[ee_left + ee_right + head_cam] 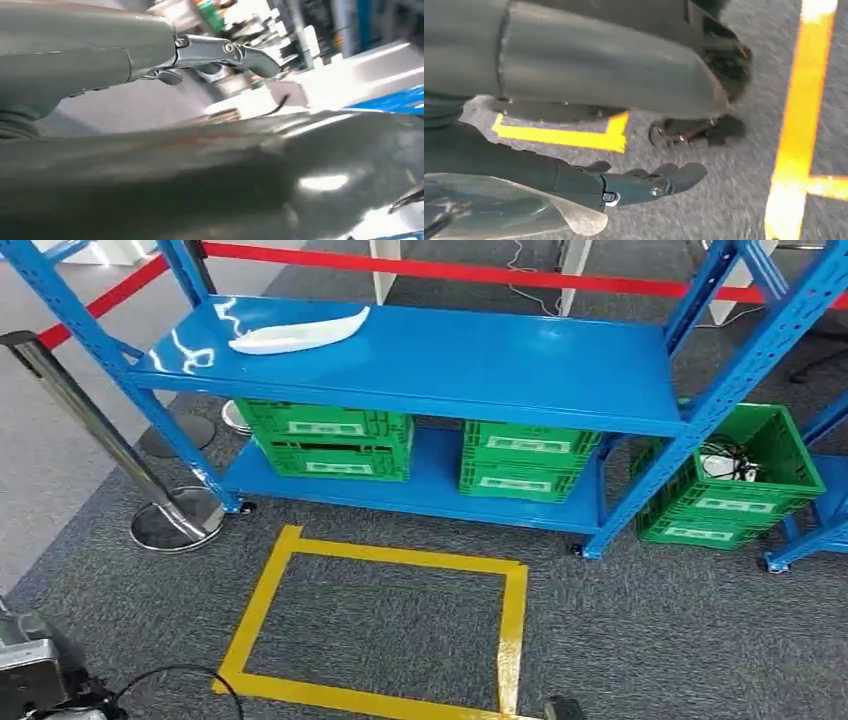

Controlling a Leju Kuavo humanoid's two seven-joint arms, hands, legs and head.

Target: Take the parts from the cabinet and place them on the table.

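Note:
A white, long curved part [296, 334] lies on the top shelf of the blue rack [440, 365], toward its left end. Neither of my hands is near it. My left hand [225, 50] hangs at my side with a finger stretched out and nothing in it. My right hand [634, 182] hangs over the grey carpet, its fingers [674, 175] straight and apart from the thumb [599, 65], holding nothing. A pale translucent surface [499, 212] lies beside that hand; I cannot tell what it is.
Green crates [330, 440] [525, 460] stand on the rack's lower shelf, and another crate [735, 485] sits on the floor at the right. A yellow tape rectangle [515, 615] marks the carpet before the rack. A steel stanchion [175, 520] and red barrier tape [450, 273] stand at the left and back.

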